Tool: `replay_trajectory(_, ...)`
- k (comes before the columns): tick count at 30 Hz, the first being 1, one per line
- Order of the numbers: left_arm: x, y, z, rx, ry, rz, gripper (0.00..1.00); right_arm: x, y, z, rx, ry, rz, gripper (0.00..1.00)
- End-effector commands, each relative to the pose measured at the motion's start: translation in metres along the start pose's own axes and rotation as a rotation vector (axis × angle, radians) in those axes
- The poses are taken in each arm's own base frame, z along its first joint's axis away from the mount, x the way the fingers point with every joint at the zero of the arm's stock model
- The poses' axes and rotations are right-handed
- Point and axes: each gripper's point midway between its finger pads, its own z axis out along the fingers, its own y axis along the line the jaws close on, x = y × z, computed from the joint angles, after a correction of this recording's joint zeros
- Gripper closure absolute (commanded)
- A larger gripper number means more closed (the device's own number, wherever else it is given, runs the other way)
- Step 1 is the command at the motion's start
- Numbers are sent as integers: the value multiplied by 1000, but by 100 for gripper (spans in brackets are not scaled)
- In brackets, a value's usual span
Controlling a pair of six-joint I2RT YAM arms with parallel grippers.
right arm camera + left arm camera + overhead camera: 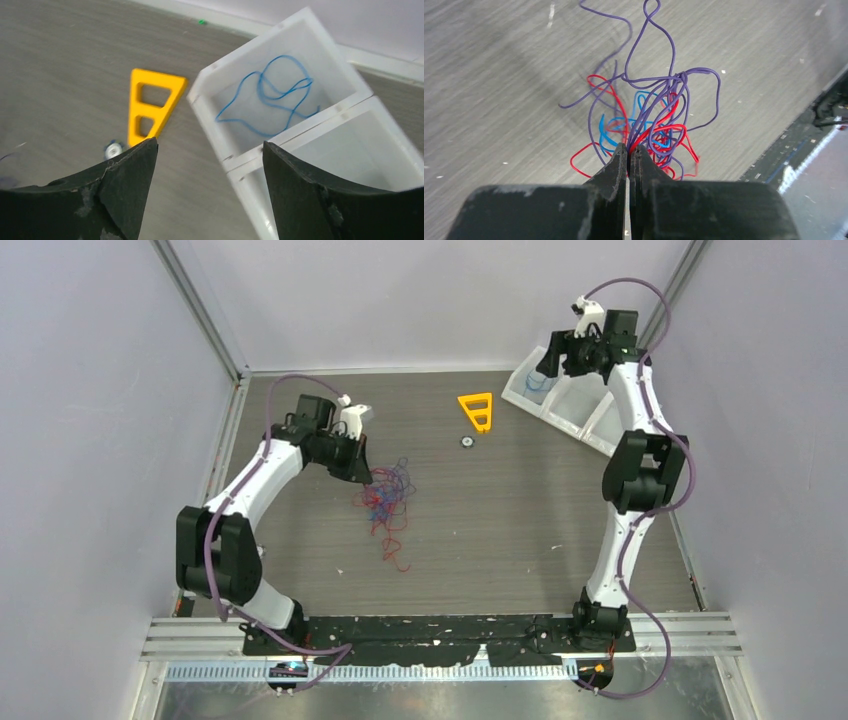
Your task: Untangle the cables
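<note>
Your left pincer (628, 152) is clamped on strands of the cables (659, 115) on the worktop (520, 530), probably to anchor the clump. Your right pincer (209, 146) stands apart above the bin (300, 22), where one blue cable (278, 93) lies separated.

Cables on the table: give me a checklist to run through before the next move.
1. Left gripper shut on the cable clump: ok.
2. Which strands it pinches: cannot tell.
3. Right gripper open, nothing between its fingers: ok.
4. Blue cable lying inside the white bin, end compartment: ok.
5. Clump separated into single cables: not ok; red, blue and purple strands cross each other.
6. Orange triangle apart from the clump: ok.
</note>
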Motion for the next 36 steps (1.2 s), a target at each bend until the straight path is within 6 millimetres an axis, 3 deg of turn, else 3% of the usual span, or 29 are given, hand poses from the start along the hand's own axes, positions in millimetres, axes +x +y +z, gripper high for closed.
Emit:
replay_trajectory(1, -17, -32, -12, 136, -118, 0, 100, -39, 85, -85, -196, -37, -9, 17)
replay_trajectory(6, -22, -41, -13, 222, -170, -191, 100, 35, 184, -114, -425, 123, 9, 16)
replay_trajectory(7, -27, -41, -14, 257, -190, -266, 100, 42, 197, -116, -451, 132, -5, 16)
replay_trajectory(8, -28, -37, -14, 276, -205, -353, 100, 61, 219, -123, -487, 163, -8, 17)
replay_trajectory(11, -27, -22, -11, 307, -247, -568, 100, 87, 258, -134, -549, 188, -19, 18)
replay_trajectory(14, -21, -13, -5, 319, -245, -752, 100, 106, 276, -144, -560, 197, -38, 21)
replay_trajectory(19, 0, -5, 13, 289, -197, -925, 100, 125, 304, -140, -568, 221, -85, 25)
replay_trajectory(22, 7, -1, 18, 265, -187, -944, 100, 133, 317, -130, -553, 220, -125, 27)
replay_trajectory(31, 10, -1, 24, 290, -175, -953, 100, 140, 394, -92, -652, 255, -73, 27)
replay_trajectory(36, 6, 7, 23, 274, -197, -983, 100, 171, 419, -93, -680, 299, -90, 33)
